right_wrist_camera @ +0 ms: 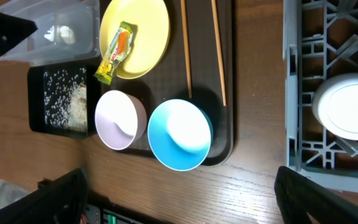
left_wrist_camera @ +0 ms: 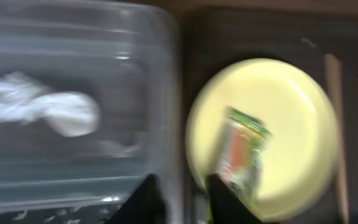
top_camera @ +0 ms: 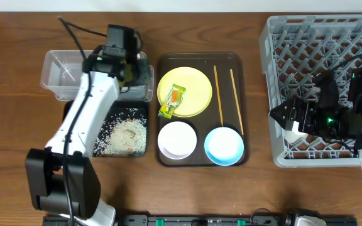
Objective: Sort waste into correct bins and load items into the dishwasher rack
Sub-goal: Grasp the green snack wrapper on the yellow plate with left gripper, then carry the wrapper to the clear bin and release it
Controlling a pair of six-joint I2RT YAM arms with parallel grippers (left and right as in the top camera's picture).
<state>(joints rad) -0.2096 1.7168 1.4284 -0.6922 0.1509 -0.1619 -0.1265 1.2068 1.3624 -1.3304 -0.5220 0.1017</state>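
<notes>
The crumpled white napkin (left_wrist_camera: 42,109) lies in the clear tub (top_camera: 58,75). My left gripper (left_wrist_camera: 182,199) is open and empty, above the tub's right wall next to the yellow plate (top_camera: 187,85). The green-orange wrapper (top_camera: 173,100) lies on the plate's edge, and also shows in the left wrist view (left_wrist_camera: 241,152). Rice scraps (top_camera: 123,133) fill the black tray (top_camera: 140,112). The white bowl (top_camera: 177,139), blue bowl (top_camera: 224,145) and chopsticks (top_camera: 218,94) sit on the brown tray. My right gripper (right_wrist_camera: 188,199) is wide open and empty over the table between the brown tray and the grey rack (top_camera: 319,37). A white cup (right_wrist_camera: 350,106) sits in the rack.
The dark brown serving tray (top_camera: 247,125) lies mid-table between the bins and the rack. The right arm's body (top_camera: 344,119) hangs over the rack's front left part. The left arm (top_camera: 87,113) stretches over the black tray.
</notes>
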